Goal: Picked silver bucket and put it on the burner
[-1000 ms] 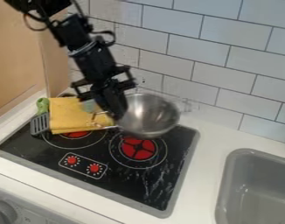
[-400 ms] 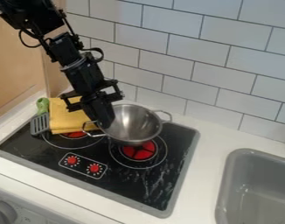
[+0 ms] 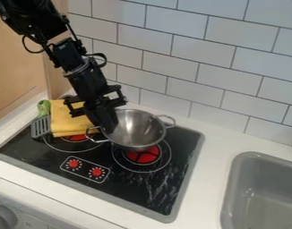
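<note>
My gripper hangs down over the stove at the left rim of the silver bucket, a shallow round metal bowl with two wire handles. It is shut on the bucket's left side, by the handle. The bucket is close above the right-hand red burner, covering its back part; the burner's front part shows below the bowl. Whether the bottom touches the stove cannot be told.
A yellow cloth lies on the stove's back left, beside a green-handled spatula. The grey sink is at the right. A tiled wall stands behind the stove.
My gripper and the bucket have moved left and lower. The bucket has levelled from its tilt, and sank slightly further since the later earlier frame.
</note>
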You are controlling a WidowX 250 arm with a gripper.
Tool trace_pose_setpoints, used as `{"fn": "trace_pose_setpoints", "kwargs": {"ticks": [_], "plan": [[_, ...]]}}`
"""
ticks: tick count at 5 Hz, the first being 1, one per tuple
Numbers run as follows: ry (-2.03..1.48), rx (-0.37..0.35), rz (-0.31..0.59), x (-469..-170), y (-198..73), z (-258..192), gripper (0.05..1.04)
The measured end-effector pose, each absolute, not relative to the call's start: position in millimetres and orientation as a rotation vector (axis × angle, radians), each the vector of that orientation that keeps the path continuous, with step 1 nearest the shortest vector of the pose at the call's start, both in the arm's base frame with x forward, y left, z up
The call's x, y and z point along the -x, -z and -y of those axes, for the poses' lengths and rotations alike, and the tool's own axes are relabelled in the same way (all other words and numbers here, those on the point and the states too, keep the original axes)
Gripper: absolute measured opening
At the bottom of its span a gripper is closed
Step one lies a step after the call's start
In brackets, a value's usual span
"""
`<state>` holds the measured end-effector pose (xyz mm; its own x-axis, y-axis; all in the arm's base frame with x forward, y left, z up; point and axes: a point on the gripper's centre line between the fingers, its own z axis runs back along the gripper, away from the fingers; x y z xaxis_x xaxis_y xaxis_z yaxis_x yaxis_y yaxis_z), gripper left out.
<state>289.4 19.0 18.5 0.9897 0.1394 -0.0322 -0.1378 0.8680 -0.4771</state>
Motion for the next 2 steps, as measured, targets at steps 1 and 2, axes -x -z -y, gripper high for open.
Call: {"fn": "trace_pose_setpoints", "kwargs": {"ticks": [1,2], "plan": [[-0.142,0.509,-0.006,-289.0,-15.6,-16.3,0.055],[-0.128,0.511,-0.003,-289.7,-15.8,-13.4,0.055]]}}
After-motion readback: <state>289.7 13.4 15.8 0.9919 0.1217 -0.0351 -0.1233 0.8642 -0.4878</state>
